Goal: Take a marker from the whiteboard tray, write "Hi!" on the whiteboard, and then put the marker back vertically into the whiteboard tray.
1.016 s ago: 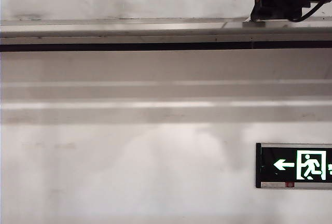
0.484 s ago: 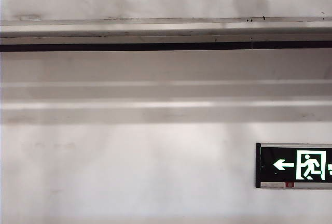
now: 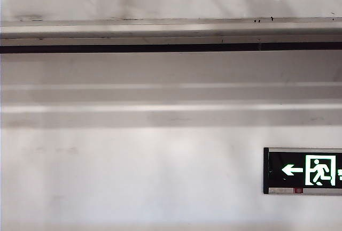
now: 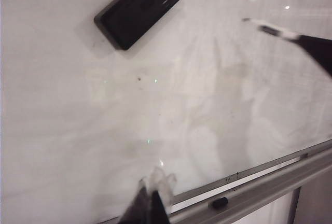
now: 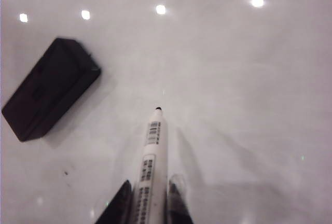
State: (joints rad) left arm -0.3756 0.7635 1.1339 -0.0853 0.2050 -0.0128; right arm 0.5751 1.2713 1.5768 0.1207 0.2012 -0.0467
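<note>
marker point(image 5: 153, 167): pinched in right gripper point(image 5: 148, 203), tip w/ dark nib pointing at whiteboard point(image 5: 249, 105), near black eraser point(image 5: 49, 86)
left gripper point(image 4: 150, 206): fingers pressed together, just above whiteboard tray point(image 4: 270, 185)
tray cap point(image 4: 220, 201): 1 small dark piece on ledge

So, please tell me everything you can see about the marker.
The marker is a slim pen with a white barrel, printed black label blocks along it and a small dark writing tip, uncapped. The right gripper holds it between its dark fingers, tip pointing at the glossy whiteboard; whether the tip touches it is unclear. A black block sits nearby on the board.
</note>
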